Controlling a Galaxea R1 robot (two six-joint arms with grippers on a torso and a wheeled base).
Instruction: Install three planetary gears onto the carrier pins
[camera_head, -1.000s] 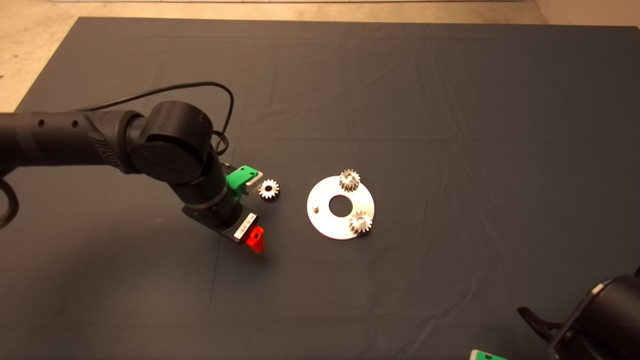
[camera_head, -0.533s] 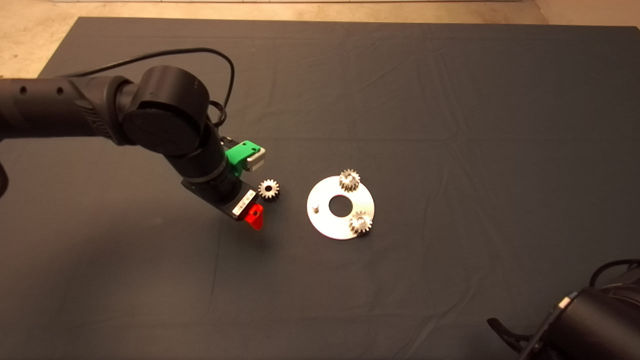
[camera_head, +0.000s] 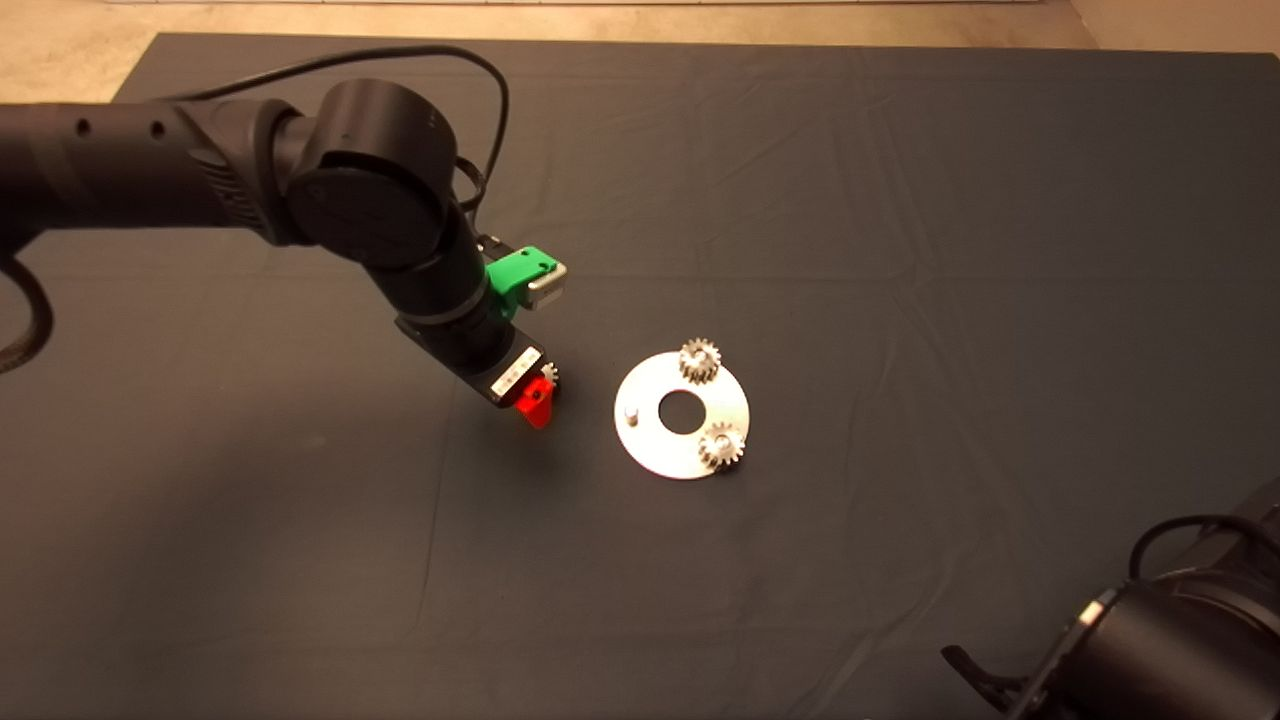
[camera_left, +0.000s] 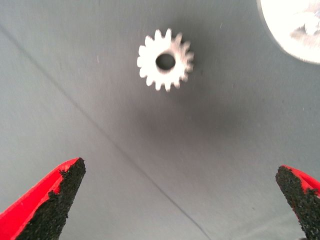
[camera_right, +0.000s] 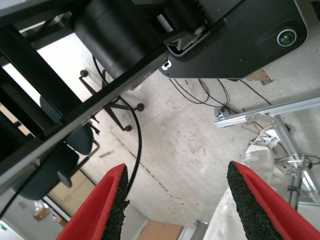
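Note:
A shiny round disc (camera_head: 655, 450) with a large centre hole lies mid-mat. Two planetary gears (camera_head: 700, 360) (camera_head: 721, 445) sit on its carrier pins, and one pin (camera_head: 630, 413) on its left side stands bare. The third gear (camera_left: 165, 61) lies flat on the mat left of the disc; in the head view only its edge (camera_head: 551, 374) shows behind the left gripper. My left gripper (camera_head: 535, 395) (camera_left: 180, 172) hovers over that gear, open wide, nothing between its fingers (camera_left: 55, 200). The right gripper (camera_right: 177, 170) is open and parked off the lower right.
The disc's rim (camera_left: 295, 30) shows just beyond the loose gear in the left wrist view. The right arm's black body (camera_head: 1160, 640) sits at the mat's lower right corner. The right wrist view shows floor, cables and chair bases beyond the table.
The left arm moved right and towards the far side, bringing its gripper from beside the loose gear to over it, so the gear is now mostly covered. The right arm shifted slightly at the corner.

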